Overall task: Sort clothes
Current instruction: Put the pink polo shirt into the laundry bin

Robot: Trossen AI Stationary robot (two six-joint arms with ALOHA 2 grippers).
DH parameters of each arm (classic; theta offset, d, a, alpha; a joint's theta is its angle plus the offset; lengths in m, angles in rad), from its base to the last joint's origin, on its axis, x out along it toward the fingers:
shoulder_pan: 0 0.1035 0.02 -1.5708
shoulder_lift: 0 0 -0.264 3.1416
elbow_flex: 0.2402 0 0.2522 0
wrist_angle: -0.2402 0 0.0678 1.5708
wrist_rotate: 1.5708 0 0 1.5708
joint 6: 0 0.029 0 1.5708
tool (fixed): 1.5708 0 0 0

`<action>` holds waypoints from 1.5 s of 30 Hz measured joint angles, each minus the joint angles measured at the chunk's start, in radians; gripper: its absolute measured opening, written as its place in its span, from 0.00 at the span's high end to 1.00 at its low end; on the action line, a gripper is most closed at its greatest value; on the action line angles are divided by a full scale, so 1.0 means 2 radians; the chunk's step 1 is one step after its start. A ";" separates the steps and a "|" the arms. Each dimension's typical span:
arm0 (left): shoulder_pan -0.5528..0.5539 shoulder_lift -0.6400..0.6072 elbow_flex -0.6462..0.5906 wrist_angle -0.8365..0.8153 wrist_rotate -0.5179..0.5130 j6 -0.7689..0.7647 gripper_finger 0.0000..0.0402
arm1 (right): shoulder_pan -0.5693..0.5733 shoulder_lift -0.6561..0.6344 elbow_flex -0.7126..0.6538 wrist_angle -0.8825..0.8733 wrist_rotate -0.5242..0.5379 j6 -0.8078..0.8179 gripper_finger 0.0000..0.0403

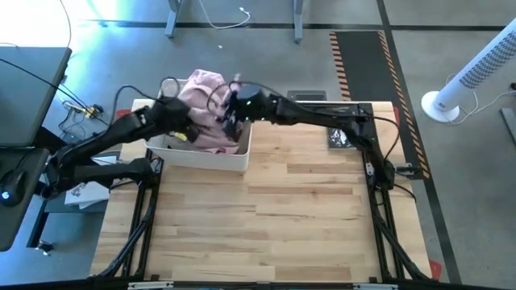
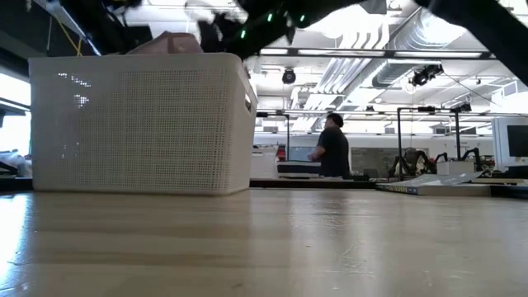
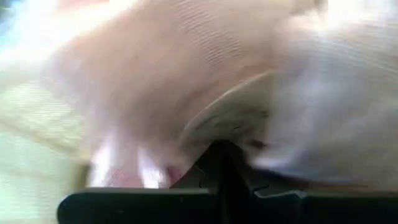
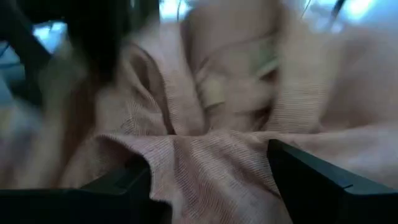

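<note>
Both my arms are over the white basket (image 1: 211, 156), the pink garment (image 1: 203, 87) heaped on top. My right gripper (image 4: 208, 180) is spread wide with pink cloth lying between the fingers; my left gripper (image 1: 181, 121) is buried in fabric, grip impossible to tell. Next, I reckon: close, then lift clear of the rim.

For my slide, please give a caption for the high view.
Both arms reach into the white basket at the table's far left corner, over the light pink garment.

Light wood plank desk (image 1: 274, 209) on a dark frame. White lattice basket (image 1: 211, 156) stands on its far left part. Black book (image 1: 339, 138) lies flat near the far right corner, well apart from the basket.
</note>
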 joint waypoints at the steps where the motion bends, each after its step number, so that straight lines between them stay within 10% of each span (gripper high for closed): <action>1: -0.002 -0.012 0.006 -0.007 -0.013 -0.006 0.99 | -0.002 0.010 0.000 -0.012 -0.013 0.006 0.35; 13: -0.029 -0.089 0.013 0.086 0.043 -0.016 0.99 | -0.008 0.009 0.043 -0.128 -0.062 0.021 0.35; 21: -0.070 -0.057 0.013 0.173 0.051 0.013 0.99 | 0.037 -0.046 0.175 -0.334 0.030 -0.061 0.35; 32: -0.056 0.058 0.014 0.209 -0.021 0.051 0.99 | 0.112 -0.187 -0.098 -0.331 0.200 -0.006 0.35; 40: 0.047 0.197 0.016 0.115 0.143 0.027 0.99 | 0.132 -0.264 -0.302 -0.207 0.215 0.059 0.35; 45: 0.068 0.236 0.018 0.081 0.158 0.022 0.99 | 0.133 -0.300 -0.346 -0.179 0.216 0.062 0.35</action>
